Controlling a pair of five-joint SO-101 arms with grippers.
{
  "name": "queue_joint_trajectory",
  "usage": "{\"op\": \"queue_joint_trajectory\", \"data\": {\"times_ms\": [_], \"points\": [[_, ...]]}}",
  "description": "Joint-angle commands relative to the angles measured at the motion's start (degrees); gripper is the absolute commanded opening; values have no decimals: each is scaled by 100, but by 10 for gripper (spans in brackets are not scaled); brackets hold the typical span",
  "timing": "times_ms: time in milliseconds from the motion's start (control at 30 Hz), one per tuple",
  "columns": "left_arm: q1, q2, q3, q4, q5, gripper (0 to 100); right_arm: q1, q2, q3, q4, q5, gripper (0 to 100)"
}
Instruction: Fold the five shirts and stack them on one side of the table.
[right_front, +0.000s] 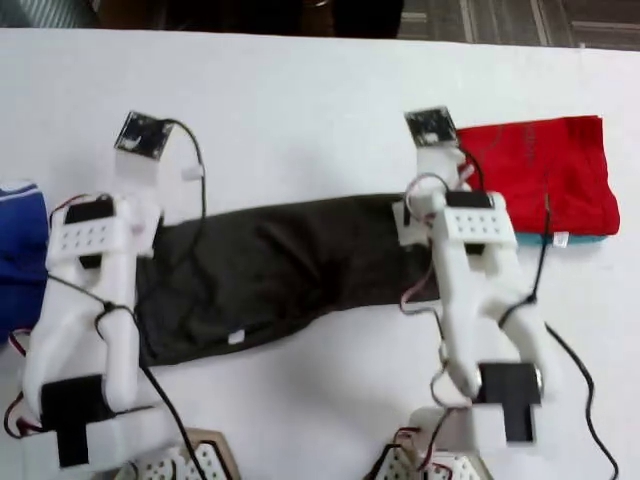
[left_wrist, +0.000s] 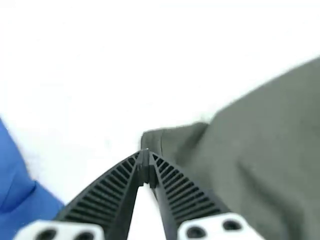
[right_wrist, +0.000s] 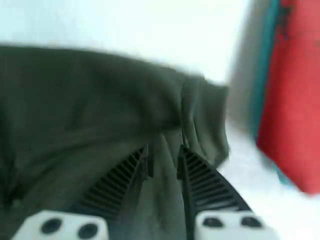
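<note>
A dark olive shirt (right_front: 280, 265) lies stretched across the middle of the white table (right_front: 300, 100), between the two arms. At its left end, my left gripper (right_front: 150, 232) is closed with its tips meeting on the shirt's corner (left_wrist: 170, 137); in the left wrist view the gripper (left_wrist: 146, 162) shows no gap. My right gripper (right_front: 415, 225) is over the shirt's right end, and in the right wrist view the gripper (right_wrist: 162, 160) has dark fabric (right_wrist: 90, 100) showing through the gap between its fingers. A folded red shirt (right_front: 545, 170) lies on a teal one (right_front: 570, 238) at the right.
A blue shirt (right_front: 20, 250) lies at the table's left edge, also seen close by the left gripper as blue cloth (left_wrist: 15, 185). The red shirt (right_wrist: 295, 100) and teal edge (right_wrist: 265, 75) sit just beyond the right gripper. Bare white table stretches behind the dark shirt.
</note>
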Motion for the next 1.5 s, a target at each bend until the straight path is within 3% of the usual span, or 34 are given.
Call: {"op": "queue_joint_trajectory", "data": {"times_ms": [0, 200, 433, 700, 867, 1067, 1267, 1467], "points": [[-62, 492, -110, -413, 70, 25, -233, 857, -1055, 22, -53, 94], [-79, 1574, -945, 167, 70, 25, -321, 2220, -2497, 831, -26, 96], [-563, 1899, -1446, 299, 35, 25, 224, 3011, -3323, 1051, -9, 95], [-571, 1635, -1420, 404, 79, 25, -189, 2343, -3727, 1982, 211, 94], [-554, 624, -1367, 1099, 97, 25, -233, 1341, -3736, 2659, 343, 98], [-264, -1178, -321, 1477, 123, 25, 31, 831, -3736, 3433, 378, 182], [132, -2769, 1824, 879, 132, 25, 84, 831, -3490, 3653, 396, 211], [-668, -2875, 2501, 422, 387, 25, 163, -119, -2418, 3591, 1099, 211]]}}
